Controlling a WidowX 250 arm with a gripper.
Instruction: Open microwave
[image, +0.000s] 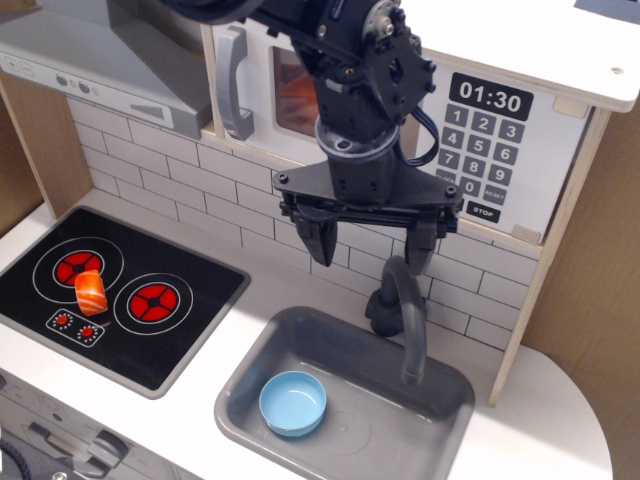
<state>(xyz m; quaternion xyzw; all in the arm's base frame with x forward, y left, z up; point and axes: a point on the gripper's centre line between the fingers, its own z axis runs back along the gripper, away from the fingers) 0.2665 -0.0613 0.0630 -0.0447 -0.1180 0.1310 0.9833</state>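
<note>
Hanging mid-frame, the black metal gripper (368, 240) has its fingers spread wide, pinching nothing. Behind it at 12 o'clock sits the wide white wooden toy microwave (400, 95), grey bar handle (233, 82) at 11, display reading "01:30", keypad with "STOP". Grey plastic sink (440, 400) at 6 holds a round blue bowl (293, 403).

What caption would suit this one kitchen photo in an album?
Robot gripper hangs open above the sink, the microwave door shut behind it.
</note>
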